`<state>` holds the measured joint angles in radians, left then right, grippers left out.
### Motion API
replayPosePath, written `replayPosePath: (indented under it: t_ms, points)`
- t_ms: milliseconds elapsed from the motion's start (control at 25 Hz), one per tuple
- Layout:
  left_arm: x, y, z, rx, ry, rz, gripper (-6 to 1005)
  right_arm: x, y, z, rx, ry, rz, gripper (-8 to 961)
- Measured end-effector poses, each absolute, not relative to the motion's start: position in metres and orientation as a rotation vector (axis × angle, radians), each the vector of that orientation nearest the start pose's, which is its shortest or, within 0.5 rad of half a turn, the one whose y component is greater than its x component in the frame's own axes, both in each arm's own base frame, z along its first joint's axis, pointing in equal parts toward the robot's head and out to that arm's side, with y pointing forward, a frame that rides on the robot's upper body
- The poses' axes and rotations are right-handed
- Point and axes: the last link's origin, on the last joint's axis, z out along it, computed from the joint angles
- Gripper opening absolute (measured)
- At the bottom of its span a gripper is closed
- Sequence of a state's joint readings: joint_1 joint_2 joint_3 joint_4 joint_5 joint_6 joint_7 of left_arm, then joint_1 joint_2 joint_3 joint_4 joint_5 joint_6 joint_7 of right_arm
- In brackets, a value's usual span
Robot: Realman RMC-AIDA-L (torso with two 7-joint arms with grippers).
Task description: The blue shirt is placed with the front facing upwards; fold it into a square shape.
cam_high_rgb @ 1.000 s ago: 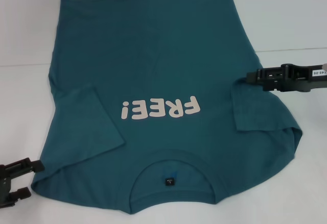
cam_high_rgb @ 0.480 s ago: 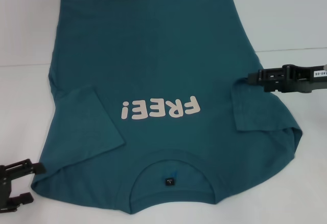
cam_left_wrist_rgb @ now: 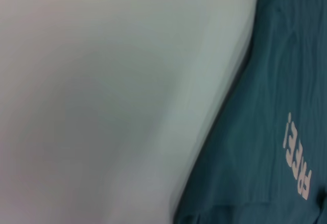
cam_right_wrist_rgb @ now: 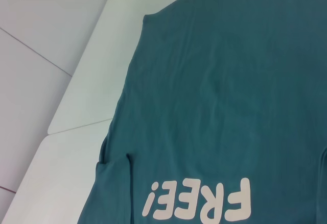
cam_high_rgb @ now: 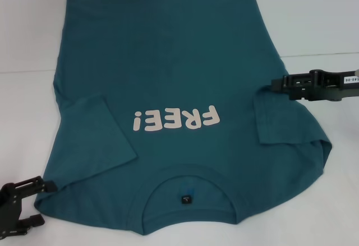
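Two pincers flank the shirt, one at each side edge.

Both sit at the cloth's margins, only the left one low: the left pincer [cam_high_rgb: 35,202], its fingers spread, is at the near left corner just beside the shoulder seam, while the right pincer [cam_high_rgb: 276,83] reaches in sideways and hovers over the edge above the folded-in right sleeve; whether its fingers are spread or pressed together I cannot tell. Between them, the blue shirt [cam_high_rgb: 168,89] lies flat on the white bench [cam_high_rgb: 320,22], front up, collar nearest the robot and hem farthest, so its long axis runs straight away from the robot. Each arm is nearer its own side, which suggests a lengthwise fold inward.
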<state>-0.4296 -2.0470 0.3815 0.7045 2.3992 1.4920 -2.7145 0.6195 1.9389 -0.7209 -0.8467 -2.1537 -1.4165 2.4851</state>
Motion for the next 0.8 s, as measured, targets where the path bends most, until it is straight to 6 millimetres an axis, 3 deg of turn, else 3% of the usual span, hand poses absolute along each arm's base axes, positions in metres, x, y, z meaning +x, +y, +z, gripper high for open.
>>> replayPosePath:
  t_ms: [800]
  points:
    - [-0.356,0.3,0.034,1.735,2.779,0.702,915,0.261,0.395,0.085,-2.172,1.65,0.551,801]
